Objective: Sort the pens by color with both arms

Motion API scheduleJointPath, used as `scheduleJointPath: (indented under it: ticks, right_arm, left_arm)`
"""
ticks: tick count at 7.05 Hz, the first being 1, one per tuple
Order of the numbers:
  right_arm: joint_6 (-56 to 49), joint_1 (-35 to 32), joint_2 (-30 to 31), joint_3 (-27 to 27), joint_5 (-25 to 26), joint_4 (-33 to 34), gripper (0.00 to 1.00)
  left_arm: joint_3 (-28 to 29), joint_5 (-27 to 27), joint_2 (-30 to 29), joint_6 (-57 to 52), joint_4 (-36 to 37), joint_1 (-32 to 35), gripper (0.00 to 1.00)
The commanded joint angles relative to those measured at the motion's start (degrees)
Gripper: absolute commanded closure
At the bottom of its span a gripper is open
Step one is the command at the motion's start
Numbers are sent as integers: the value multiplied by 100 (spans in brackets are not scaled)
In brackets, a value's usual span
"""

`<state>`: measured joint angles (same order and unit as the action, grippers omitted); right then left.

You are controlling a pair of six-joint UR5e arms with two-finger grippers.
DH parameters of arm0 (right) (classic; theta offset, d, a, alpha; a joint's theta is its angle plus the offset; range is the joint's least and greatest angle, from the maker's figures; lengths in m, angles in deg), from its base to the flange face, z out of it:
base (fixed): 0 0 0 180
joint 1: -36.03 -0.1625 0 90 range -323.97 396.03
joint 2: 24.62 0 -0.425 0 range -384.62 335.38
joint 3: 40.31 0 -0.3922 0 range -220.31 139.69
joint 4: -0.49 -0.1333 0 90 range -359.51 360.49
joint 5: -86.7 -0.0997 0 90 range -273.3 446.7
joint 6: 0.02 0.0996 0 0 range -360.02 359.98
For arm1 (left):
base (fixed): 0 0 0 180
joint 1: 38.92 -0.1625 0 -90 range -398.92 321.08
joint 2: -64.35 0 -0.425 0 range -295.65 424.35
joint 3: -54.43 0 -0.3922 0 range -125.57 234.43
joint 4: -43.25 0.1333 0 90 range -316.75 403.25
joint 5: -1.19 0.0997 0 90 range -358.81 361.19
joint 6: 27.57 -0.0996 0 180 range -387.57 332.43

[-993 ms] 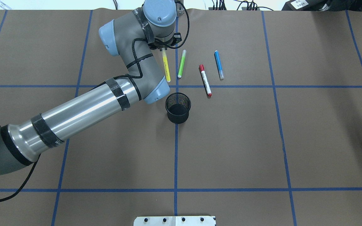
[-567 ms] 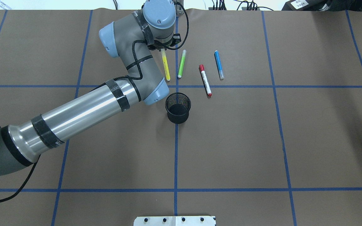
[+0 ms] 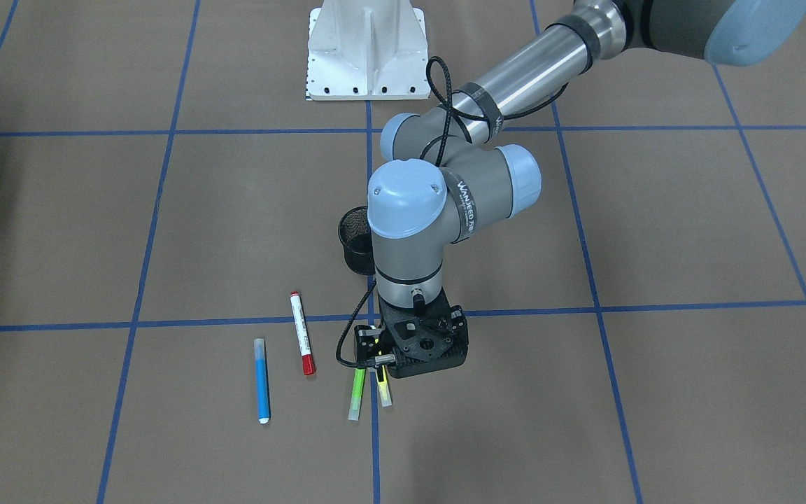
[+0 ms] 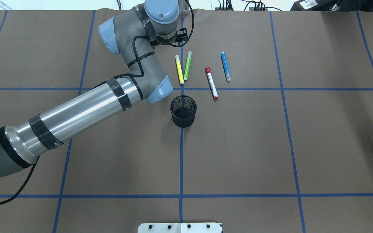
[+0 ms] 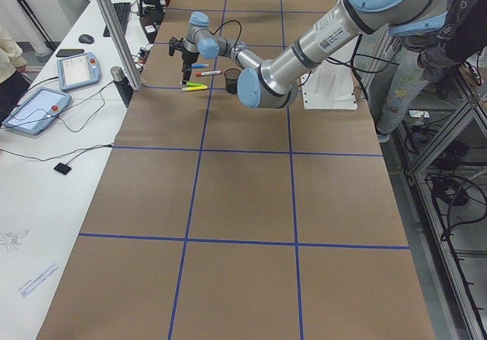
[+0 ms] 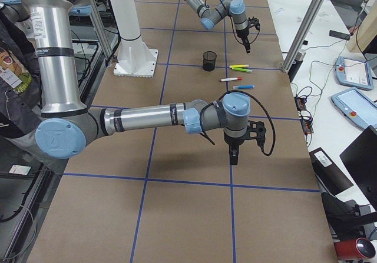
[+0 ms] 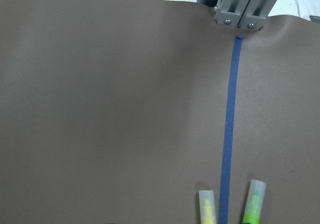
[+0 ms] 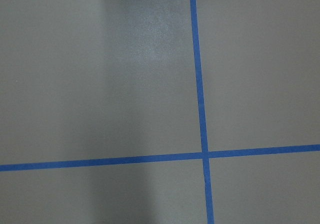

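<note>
L gripper (image 5: 185,74) hangs just past one end of yellow pen (image 4: 179,69); jaws open, empty. Pen lies flat on table, just beside green pen (image 4: 187,65). Step: yellow just released. Next: move away, leaving yellow on table.

Overhead and front cameras face each other, steeply down on the bench (image 4: 238,145); side cameras look along it — the close left wrist view shares their green pen (image 7: 252,206).
</note>
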<state>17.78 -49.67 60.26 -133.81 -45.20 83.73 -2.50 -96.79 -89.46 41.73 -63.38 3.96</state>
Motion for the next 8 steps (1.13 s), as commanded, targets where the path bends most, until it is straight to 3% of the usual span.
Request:
scheduleJointPath:
  ticks: [1,4,7,8]
  right_arm:
    - [13,0,55,-20,7,0,0]
    - [13,0,81,-72,16,0,0]
    - [22,-35,151,-142,-36,26,0]
    - [22,-79,230,-351,-28,331,0]
  left_arm:
    - [-386,-569,209,-511,255,499,1]
    - [-1152,-1730,833,-1714,1108,1501,1]
    - [-1224,-2609,1886,-3802,1285,2861,1]
    - [-1224,-2978,2247,-4436,1311,3353,1]
